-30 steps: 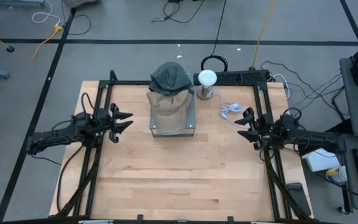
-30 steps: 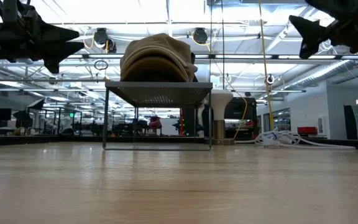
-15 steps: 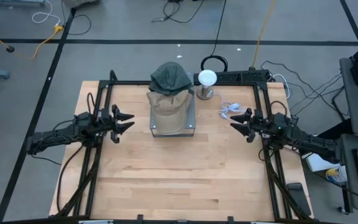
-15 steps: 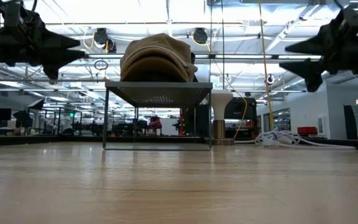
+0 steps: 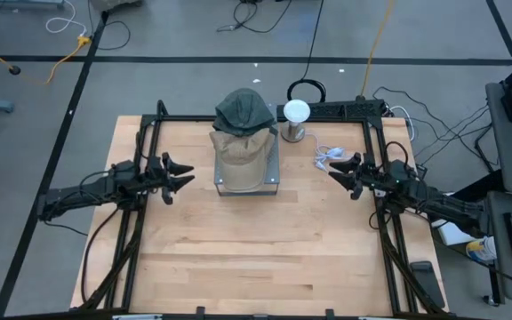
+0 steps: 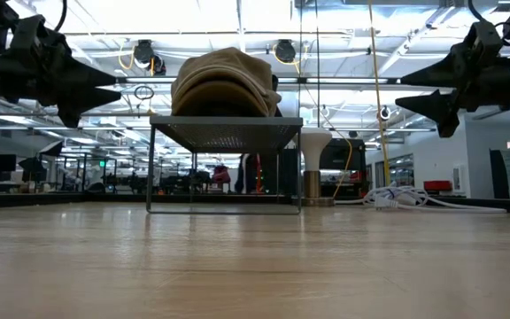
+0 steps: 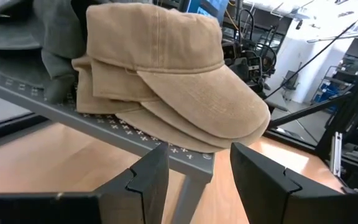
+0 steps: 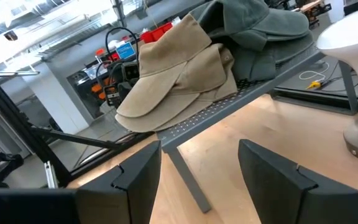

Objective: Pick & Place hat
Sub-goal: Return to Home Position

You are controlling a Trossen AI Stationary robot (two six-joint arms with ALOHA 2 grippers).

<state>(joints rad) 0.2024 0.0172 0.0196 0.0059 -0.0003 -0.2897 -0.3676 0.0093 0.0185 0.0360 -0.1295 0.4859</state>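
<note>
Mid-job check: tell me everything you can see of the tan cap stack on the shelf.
The tan caps form a nested stack, three brims showing one under another. They look like soft woven cloth, with stitched seams on crown and brim. They sit upright on the perforated metal shelf, brims pointing toward the table's near edge. At the back they meet the dark grey-green caps, which share the shelf. Nothing else touches them.

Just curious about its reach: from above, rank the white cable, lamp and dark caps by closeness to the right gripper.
1. white cable, right beside the right gripper
2. lamp, farther back on the table
3. dark caps, on the shelf beyond the lamp
</note>
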